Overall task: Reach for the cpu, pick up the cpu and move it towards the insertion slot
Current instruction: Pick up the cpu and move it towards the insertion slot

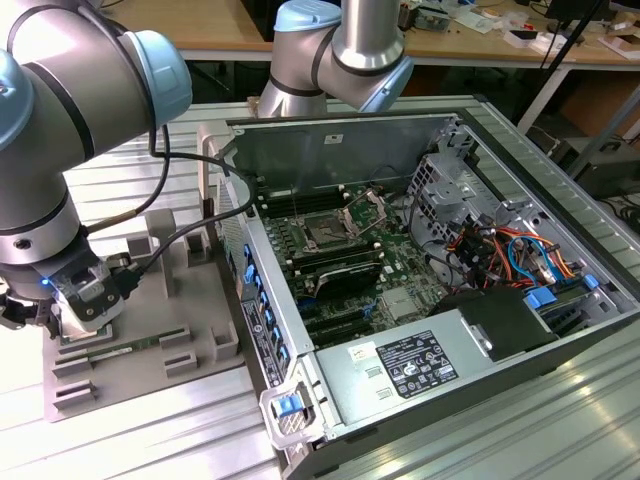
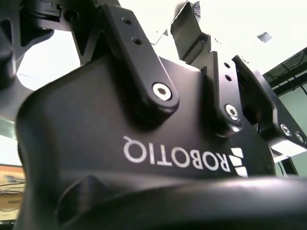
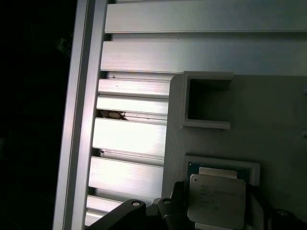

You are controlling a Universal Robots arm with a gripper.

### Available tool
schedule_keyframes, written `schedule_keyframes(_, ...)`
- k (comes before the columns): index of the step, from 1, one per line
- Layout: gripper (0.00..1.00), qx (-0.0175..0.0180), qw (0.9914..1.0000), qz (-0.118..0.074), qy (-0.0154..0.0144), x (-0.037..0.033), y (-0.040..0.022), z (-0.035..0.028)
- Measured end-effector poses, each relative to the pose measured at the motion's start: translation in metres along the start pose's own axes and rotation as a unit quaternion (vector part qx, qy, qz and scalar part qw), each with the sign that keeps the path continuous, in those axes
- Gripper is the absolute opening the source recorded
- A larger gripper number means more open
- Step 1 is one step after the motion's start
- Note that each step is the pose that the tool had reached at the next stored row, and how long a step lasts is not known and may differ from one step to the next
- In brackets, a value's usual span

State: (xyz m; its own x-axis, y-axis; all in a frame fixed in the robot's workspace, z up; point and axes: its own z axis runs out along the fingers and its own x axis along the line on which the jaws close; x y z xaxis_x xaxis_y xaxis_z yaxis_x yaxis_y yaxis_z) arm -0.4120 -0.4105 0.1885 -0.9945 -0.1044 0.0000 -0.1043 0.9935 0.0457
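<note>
Slatted metal surface [image 3: 129,136] carries the grey tray [image 3: 273,120]; the cpu [image 3: 214,200] sits at its pocket right beneath my claw [image 1: 78,312], and I cannot tell whether the claw is clenched on it.

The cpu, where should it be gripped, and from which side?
Probably pinch the cpu by two opposite side edges, coming straight down from above: it lies flat, metal lid up, in a shallow pocket of the grey tray, so only its thin edges offer a hold.
</note>
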Motion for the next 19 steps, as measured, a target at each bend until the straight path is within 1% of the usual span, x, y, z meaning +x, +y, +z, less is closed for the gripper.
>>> schedule_keyframes(6,0.61,0.0000,1.00000,0.000,0.0000,0.0000,0.0000,0.0001)
schedule_keyframes(7,0.60,0.0000,1.00000,0.000,0.0000,0.0000,0.0000,0.0001)
schedule_keyframes(8,0.55,0.0000,1.00000,0.000,0.0000,0.0000,0.0000,0.0001)
schedule_keyframes(19,0.55,0.0000,1.00000,0.000,0.0000,0.0000,0.0000,0.0002)
